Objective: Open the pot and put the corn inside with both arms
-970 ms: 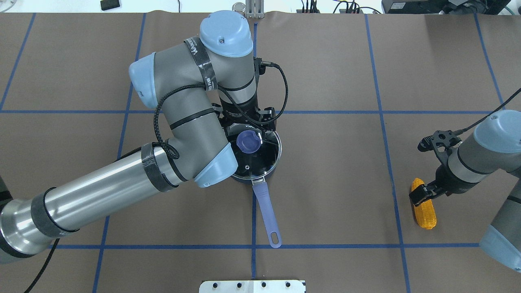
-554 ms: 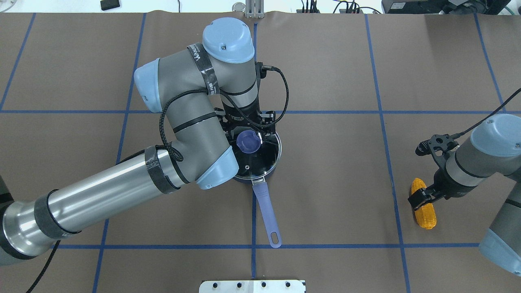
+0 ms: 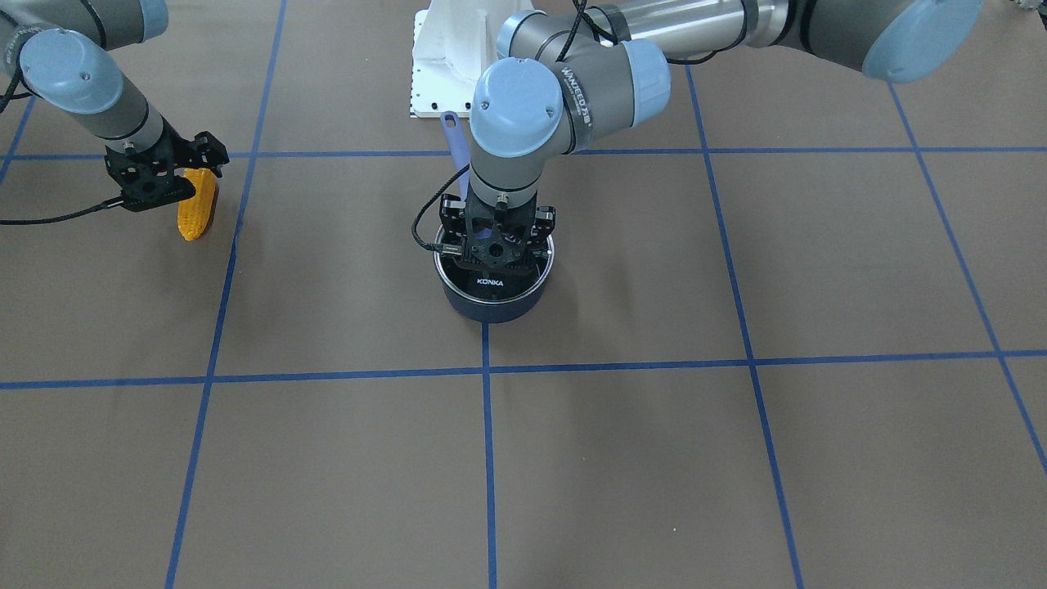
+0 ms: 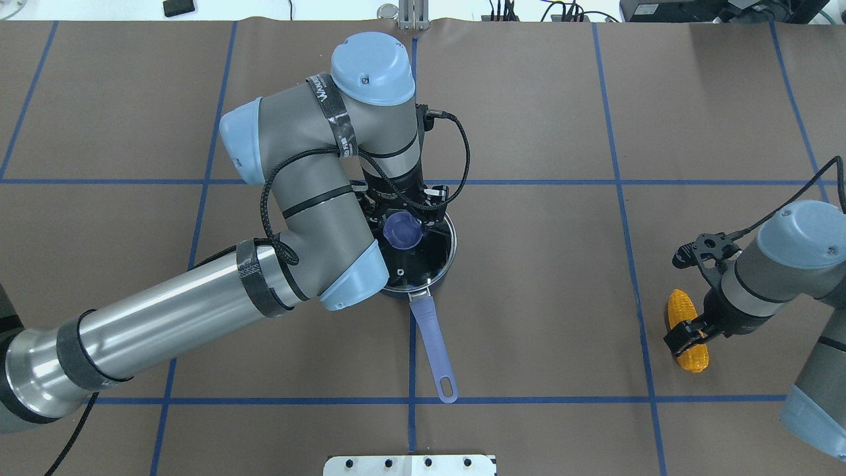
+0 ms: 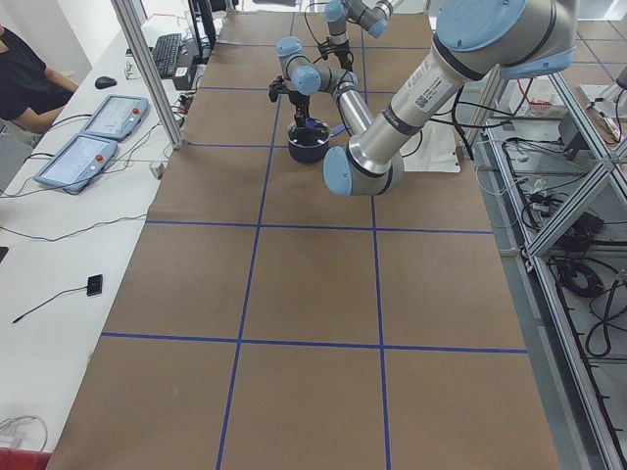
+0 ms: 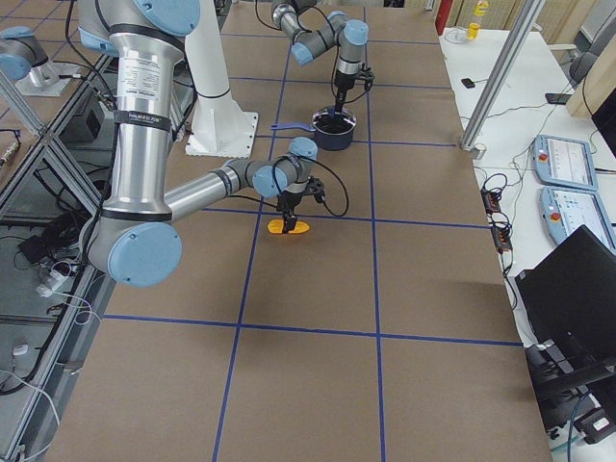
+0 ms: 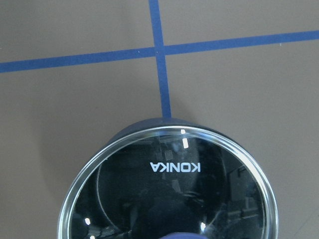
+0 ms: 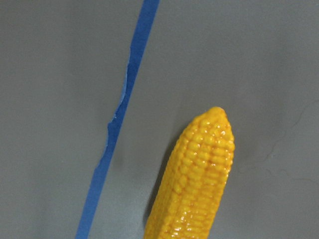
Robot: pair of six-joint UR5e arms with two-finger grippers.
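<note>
Left gripper [image 4: 404, 228] is hanging right at the blue knob [image 4: 399, 233] of the glass lid [image 7: 169, 199], its jaws standing either side of the knob. Whether they are already pinching it I cannot tell, since the wrist is hiding the contact. The lid is sitting flat on the pot [image 3: 491, 309], which is standing near the middle of the bench [image 4: 529, 297] with its long handle [image 4: 433, 350] pointing back toward the robot. So the opening step is in hand and not yet done. The pot is closed, and through the glass only a dark interior and reflections are showing, with nothing recognisable inside. The next move, as I am judging it, is calling for a firm pinch on the knob and a straight lift, then carrying the lid clear of the rim.

Far over to the right, the corn [image 4: 681, 307] is lying on the bench, well apart from the pot. Right gripper [image 4: 687, 334] is straddling the corn about midway along, and whether it is clamping I cannot tell. It is needing a sure hold before any lift, and the pot is needing to be open first
</note>
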